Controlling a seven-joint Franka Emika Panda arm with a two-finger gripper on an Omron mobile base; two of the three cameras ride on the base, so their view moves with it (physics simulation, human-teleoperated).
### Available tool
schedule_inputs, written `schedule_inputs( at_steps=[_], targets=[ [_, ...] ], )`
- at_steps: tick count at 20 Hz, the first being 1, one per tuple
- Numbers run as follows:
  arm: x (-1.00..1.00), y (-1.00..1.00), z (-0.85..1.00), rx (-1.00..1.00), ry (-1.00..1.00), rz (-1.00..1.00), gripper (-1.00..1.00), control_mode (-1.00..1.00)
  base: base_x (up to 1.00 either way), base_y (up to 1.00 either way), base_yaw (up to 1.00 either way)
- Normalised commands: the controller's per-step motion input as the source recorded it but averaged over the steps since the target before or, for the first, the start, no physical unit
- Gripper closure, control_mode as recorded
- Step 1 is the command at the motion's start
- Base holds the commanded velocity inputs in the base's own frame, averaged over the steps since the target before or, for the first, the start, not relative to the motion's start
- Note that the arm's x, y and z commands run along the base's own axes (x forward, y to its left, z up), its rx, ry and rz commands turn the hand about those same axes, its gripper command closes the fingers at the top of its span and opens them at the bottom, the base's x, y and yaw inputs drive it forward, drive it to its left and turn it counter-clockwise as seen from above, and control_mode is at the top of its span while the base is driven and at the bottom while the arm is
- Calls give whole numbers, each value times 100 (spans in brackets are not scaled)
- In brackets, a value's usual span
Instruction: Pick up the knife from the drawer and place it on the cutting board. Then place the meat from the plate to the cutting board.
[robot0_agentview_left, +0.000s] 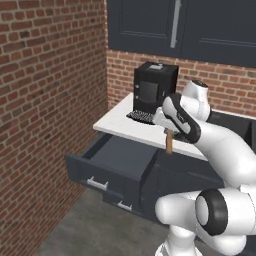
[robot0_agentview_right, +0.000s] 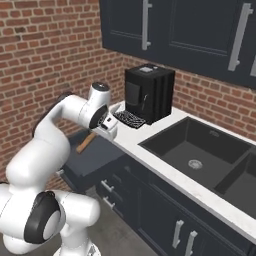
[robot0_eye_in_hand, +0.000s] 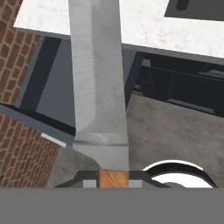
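The gripper (robot0_agentview_left: 169, 131) is closed tight on the knife (robot0_eye_in_hand: 99, 87) and holds it up in the air, above the open drawer (robot0_agentview_left: 112, 162) and close to the front edge of the white counter (robot0_agentview_left: 120, 125). In the left base view the brown wooden handle (robot0_agentview_left: 169, 142) hangs down below the hand, in front of the counter edge. In the right base view the handle (robot0_agentview_right: 86, 142) sticks out low and to the left of the hand, over the drawer (robot0_agentview_right: 95, 160). In the hand view the grey blade runs straight away from the fingers, and a bit of the wooden handle (robot0_eye_in_hand: 113, 179) shows at the bottom between them. The drawer is pulled out and looks dark inside. A black coffee machine (robot0_agentview_right: 148, 93) stands on the counter by the brick wall (robot0_agentview_left: 45, 100). A dark sink (robot0_agentview_right: 200, 152) sits in the counter to its right.
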Motion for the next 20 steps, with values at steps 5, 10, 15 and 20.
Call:
schedule_inputs(
  at_steps=[5,10,15,20],
  targets=[
    [0,0,0,0,0,0,100,100,-47,-22,-29],
    [0,0,0,0,0,0,100,100,-35,-39,-47],
    [0,0,0,0,0,0,100,100,-32,-40,-55],
    [0,0,0,0,0,0,100,100,-26,-42,-51]
  ],
)
